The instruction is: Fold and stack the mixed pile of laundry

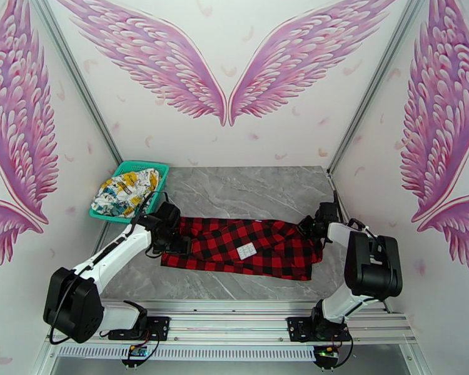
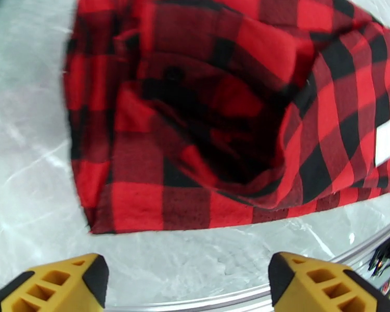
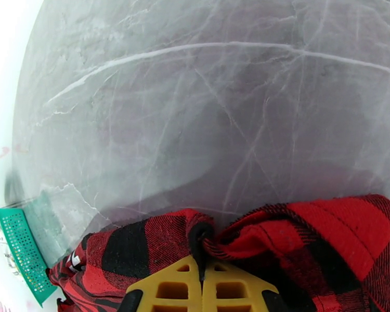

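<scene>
while my right hand (image 3: 201, 284) is clamped on the plaid garment (image 1: 241, 246), spread mid-frame on the counter (image 1: 247, 189), my left hand (image 2: 187, 284) hangs open; best pinch its frame-left corner, pull taut, fold evenly. white print garment (image 1: 125, 194) sits in basket (image 1: 156, 165), left.

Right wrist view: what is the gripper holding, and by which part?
The right gripper pinches the red-and-black plaid fabric garment by a bunched edge fold.

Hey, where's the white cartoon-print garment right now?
In the top view, the white cartoon-print garment sits in the teal basket at the far left corner of the table, just beyond the left gripper.
</scene>
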Controlling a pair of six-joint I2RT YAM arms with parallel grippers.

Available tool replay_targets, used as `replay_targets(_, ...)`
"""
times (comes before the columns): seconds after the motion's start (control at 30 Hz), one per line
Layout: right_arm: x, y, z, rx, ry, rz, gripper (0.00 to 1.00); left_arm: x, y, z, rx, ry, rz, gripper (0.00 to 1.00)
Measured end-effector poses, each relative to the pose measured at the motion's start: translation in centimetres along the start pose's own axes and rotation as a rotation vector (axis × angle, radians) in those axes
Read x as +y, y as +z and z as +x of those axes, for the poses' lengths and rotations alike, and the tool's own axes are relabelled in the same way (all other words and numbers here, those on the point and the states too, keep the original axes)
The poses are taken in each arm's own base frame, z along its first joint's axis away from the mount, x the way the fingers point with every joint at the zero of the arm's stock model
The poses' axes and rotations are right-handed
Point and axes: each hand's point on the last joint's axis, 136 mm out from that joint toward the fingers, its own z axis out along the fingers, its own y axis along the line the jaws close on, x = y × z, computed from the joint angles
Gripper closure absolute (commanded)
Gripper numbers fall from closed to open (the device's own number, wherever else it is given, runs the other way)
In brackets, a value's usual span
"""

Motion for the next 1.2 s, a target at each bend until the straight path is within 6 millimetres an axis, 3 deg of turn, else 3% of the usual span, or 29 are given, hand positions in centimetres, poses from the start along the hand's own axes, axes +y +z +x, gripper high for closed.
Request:
replay_targets(0.1, 0.1, 0.0, 0.0, 0.001, -0.001, -0.004, 1.0, -0.7, 1.5, -1.9, -0.013, 0.028, 0.015, 0.31)
replay_targets(0.23, 0.2, 0.0, 0.1, 0.007, -0.001, -0.011, 1.0, -1.4, 3.5, -4.9, -0.019, 0.067, 0.008, 0.62)
replay_targets(0.43, 0.3, 0.0, 0.1, 0.01, -0.002, -0.015, 1.0, -1.7, 2.9, -7.0, -0.041, 0.12, -0.014, 1.0)
replay_targets(0.77, 0.4, 0.0, 0.1, 0.011, -0.002, -0.019, 1.0, -0.7, -2.5, -9.6, -0.074, 0.132, -0.118, 1.0)
replay_targets(0.87, 0.4, -0.1, 0.1, 0.01, -0.002, -0.019, 1.0, 0.3, -3.3, -9.8, -0.061, 0.122, -0.149, 1.0)
replay_targets(0.9, 0.4, -0.1, 0.1, 0.01, -0.002, -0.019, 1.0, 0.8, -3.2, -9.7, -0.047, 0.115, -0.159, 0.97)
replay_targets(0.97, 0.4, -0.1, 0.1, 0.009, -0.002, -0.019, 0.95, 1.9, -2.2, -9.3, 0.001, 0.104, -0.188, 0.79)
replay_targets(1.03, 0.4, -0.1, 0.1, 0.01, -0.001, -0.018, 0.87, 2.8, -0.8, -8.9, 0.045, 0.092, -0.212, 0.52)
replay_targets(1.2, 0.3, -0.1, 0.1, 0.011, -0.001, -0.012, 0.65, 3.9, 2.4, -6.2, 0.156, 0.074, -0.236, 0.36)
